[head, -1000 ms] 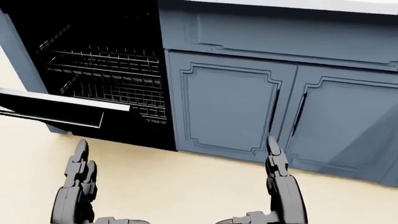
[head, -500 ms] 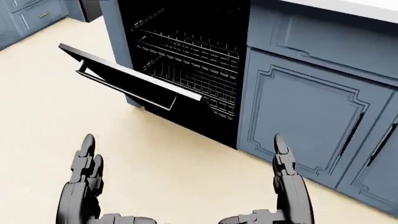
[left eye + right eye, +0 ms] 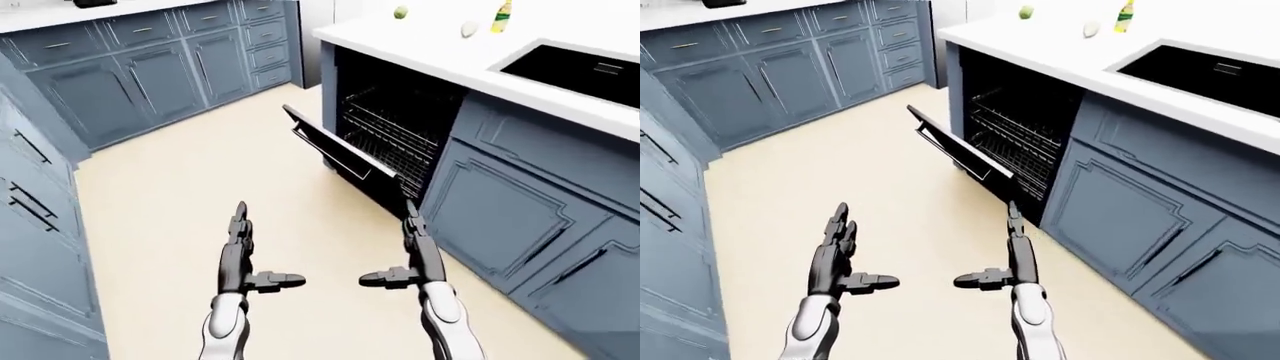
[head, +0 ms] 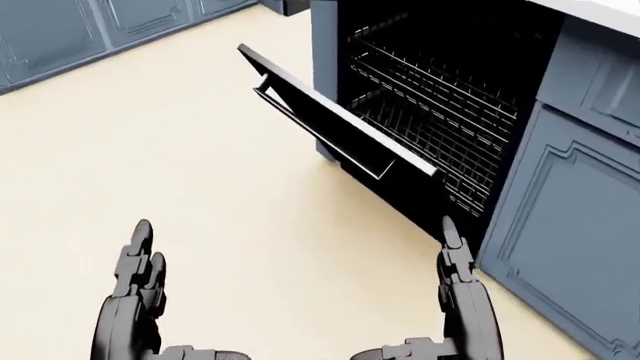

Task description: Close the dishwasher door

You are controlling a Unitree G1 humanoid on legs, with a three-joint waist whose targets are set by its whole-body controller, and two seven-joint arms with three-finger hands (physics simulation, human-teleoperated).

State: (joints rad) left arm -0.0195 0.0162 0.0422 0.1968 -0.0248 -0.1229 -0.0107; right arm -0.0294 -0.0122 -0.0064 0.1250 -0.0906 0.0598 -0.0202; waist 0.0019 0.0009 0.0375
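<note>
Dishwasher door [image 4: 335, 124] ajar — left hand [image 3: 240, 259], right hand [image 3: 418, 259] flat, fingers extended.

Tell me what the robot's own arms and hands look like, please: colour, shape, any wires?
Both hands are dark grey to black, built of blocky jointed segments. The left hand and right hand each have long slim fingers and a thumb sticking out sideways. Below each wrist the forearm turns pale, smooth and rounded, silvery white. No cables, sleeves or markings show.
</note>
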